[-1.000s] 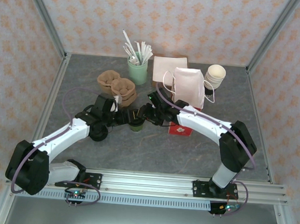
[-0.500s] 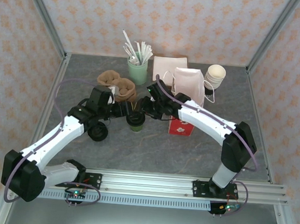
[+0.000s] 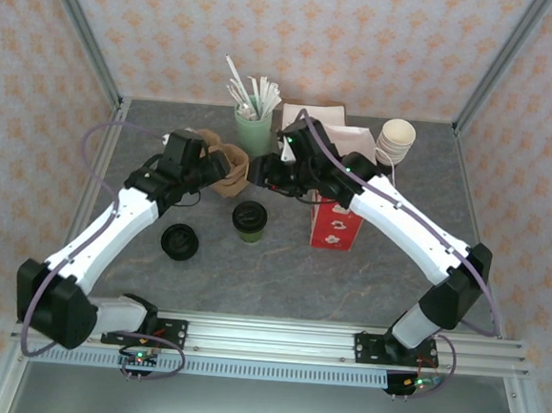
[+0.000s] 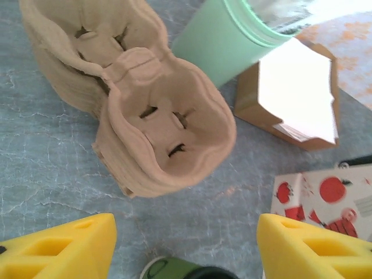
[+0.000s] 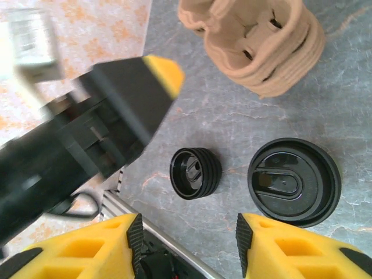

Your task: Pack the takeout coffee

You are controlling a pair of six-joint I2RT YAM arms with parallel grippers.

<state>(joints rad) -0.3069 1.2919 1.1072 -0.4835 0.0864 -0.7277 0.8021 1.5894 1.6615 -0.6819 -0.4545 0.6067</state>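
The takeout coffee (image 3: pixel 249 221), a small dark-green cup with a black lid (image 5: pixel 293 180), stands alone mid-table. Its rim peeks in at the bottom of the left wrist view (image 4: pixel 186 271). My left gripper (image 3: pixel 220 170) hovers behind and left of it, over the cardboard cup carriers (image 4: pixel 163 128). It is open with nothing between its yellow fingers (image 4: pixel 58 249). My right gripper (image 3: pixel 265 177) hangs behind the cup, open and empty, and looks down past it (image 5: pixel 186 247). The red-and-white paper bag (image 3: pixel 337 226) stands upright just right of the cup.
A stack of black lids (image 3: pixel 179 242) lies left of the cup. Along the back are a mint cup with straws (image 3: pixel 253 130), a napkin box (image 3: pixel 312 118) and stacked cream cups (image 3: pixel 396 139). The cage walls close in on three sides.
Both grippers have lifted off the coffee and drawn back toward the rear of the table. The cup stays where it stood, lid on.
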